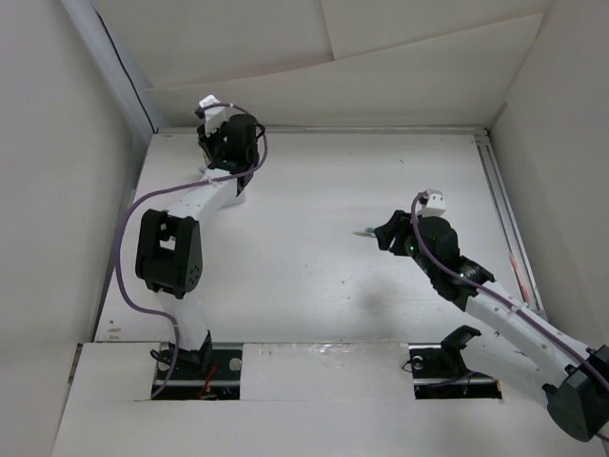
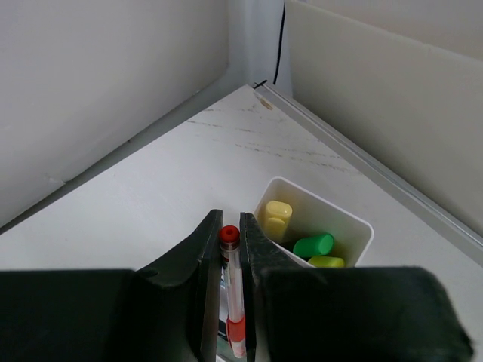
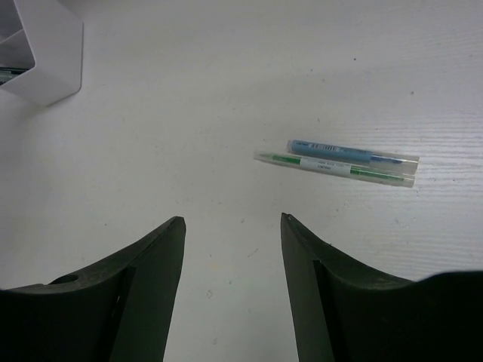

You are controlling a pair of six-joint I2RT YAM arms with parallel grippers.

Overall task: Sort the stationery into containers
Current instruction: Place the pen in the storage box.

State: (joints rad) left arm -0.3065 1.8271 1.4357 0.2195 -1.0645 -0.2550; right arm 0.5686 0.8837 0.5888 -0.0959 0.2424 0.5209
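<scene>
My left gripper [image 2: 231, 219] is shut on a clear pen with a red cap [image 2: 232, 298], which stands upright between the jaws. Just to its right is the white box [image 2: 359, 225], holding two yellow pieces [image 2: 275, 215] and a green piece [image 2: 313, 245]. In the top view the left gripper [image 1: 231, 152] is at the far left corner and hides the box. My right gripper [image 3: 232, 220] is open and empty above bare table. A blue pen [image 3: 351, 153] and a green pen [image 3: 339, 169] lie side by side a little ahead and to the right of it. They show faintly in the top view [image 1: 361, 231] by the right gripper [image 1: 385, 234].
White walls close in the table on the left, back and right. A metal rail [image 2: 377, 173] runs along the far edge, and another [image 1: 504, 219] along the right side. A corner of the white box [image 3: 45, 53] shows at the right wrist view's top left.
</scene>
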